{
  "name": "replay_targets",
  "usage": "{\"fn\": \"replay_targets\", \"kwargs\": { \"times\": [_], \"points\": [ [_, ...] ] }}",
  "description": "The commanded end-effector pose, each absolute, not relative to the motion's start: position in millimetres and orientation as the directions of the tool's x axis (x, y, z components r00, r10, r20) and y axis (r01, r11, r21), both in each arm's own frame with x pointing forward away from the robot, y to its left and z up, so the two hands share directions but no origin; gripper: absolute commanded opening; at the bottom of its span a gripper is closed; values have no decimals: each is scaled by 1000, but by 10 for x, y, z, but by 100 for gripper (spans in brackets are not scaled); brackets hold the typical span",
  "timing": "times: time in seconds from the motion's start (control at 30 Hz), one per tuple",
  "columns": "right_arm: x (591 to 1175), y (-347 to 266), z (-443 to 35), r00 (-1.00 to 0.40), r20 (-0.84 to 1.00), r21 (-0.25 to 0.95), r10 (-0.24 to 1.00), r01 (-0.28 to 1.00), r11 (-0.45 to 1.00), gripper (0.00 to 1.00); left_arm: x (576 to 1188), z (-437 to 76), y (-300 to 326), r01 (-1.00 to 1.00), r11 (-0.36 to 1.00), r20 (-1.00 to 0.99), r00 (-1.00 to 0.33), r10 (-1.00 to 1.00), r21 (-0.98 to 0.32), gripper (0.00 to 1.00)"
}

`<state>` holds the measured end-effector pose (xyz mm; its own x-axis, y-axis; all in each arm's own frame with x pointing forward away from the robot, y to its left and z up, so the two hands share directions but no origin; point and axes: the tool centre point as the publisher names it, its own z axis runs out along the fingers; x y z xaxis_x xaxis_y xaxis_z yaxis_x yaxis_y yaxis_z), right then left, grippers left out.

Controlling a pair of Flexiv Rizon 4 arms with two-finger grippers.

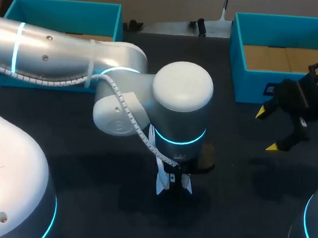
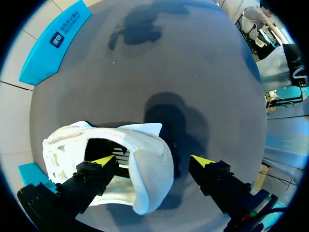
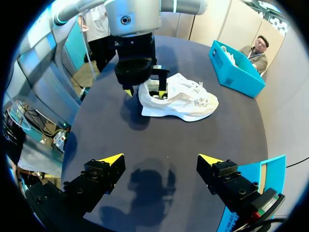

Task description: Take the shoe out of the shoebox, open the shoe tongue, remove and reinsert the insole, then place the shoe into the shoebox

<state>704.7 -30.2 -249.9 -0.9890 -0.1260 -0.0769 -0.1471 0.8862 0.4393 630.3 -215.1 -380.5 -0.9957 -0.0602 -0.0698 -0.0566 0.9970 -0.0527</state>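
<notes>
A white shoe (image 3: 186, 102) lies on its sole on the dark table, toe pointing away from my left arm. In the head view only a white scrap of the shoe (image 1: 161, 180) shows under that arm's wrist. My left gripper (image 2: 153, 160) stands open over the heel: one yellow tip is inside the shoe's mouth and the other hangs outside, clear of the heel. From the right wrist view the left gripper (image 3: 145, 91) straddles the heel collar. My right gripper (image 1: 268, 129) hovers open and empty near the right blue shoebox (image 1: 239, 59), well away from the shoe.
A second blue box (image 1: 63, 7) stands at the table's back left; both boxes show a brown cardboard floor. My left arm's wrist (image 1: 180, 104) covers the table's middle. Bare dark tabletop (image 3: 159, 140) lies between my right gripper (image 3: 161, 158) and the shoe.
</notes>
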Motion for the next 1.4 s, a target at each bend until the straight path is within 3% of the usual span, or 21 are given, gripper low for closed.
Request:
{"fn": "replay_targets", "kwargs": {
  "times": [0.03,0.17,0.23,0.27,0.37,0.8,0.87,0.9,0.93,1.17,1.4],
  "points": [
    [7041,-296,-2506,-989,-78,436,-124,-146,888,100,6315,-3879,-2182,-54,998,-51,-997,-56,-37,100],
    [7041,-296,-2506,-989,-78,436,-124,-146,888,100,6289,-3918,-2167,-52,998,-48,-997,-53,-27,99],
    [7041,-296,-2506,-989,-78,436,-124,-146,888,100,6272,-3922,-2164,-48,999,-44,-998,-49,-22,82],
    [7041,-296,-2506,-989,-78,436,-124,-146,888,100,6256,-3919,-2161,-46,999,-40,-998,-47,-22,64],
    [7041,-296,-2506,-989,-78,436,-124,-146,888,100,6216,-3912,-2154,-41,999,-30,-999,-42,-20,47],
    [7041,-296,-2506,-989,-78,436,-124,-146,888,100,6118,-3935,-2147,-37,999,-7,-999,-37,-2,36],
    [7041,-296,-2506,-989,-78,436,-124,-146,888,100,6120,-3950,-2145,-40,999,-3,-999,-40,3,28],
    [7041,-296,-2506,-989,-78,436,-124,-146,888,100,6120,-3955,-2144,-42,999,0,-999,-42,6,11],
    [7041,-296,-2506,-989,-78,436,-124,-146,888,100,6121,-3957,-2143,-45,999,2,-999,-45,9,2],
    [7041,-296,-2506,-989,-78,436,-124,-146,888,100,6113,-3895,-2117,-60,998,33,-998,-61,15,0],
    [7041,-296,-2506,-989,-78,436,-124,-146,888,100,6133,-3523,-1999,-81,996,66,-994,-83,33,0]
  ]
}}
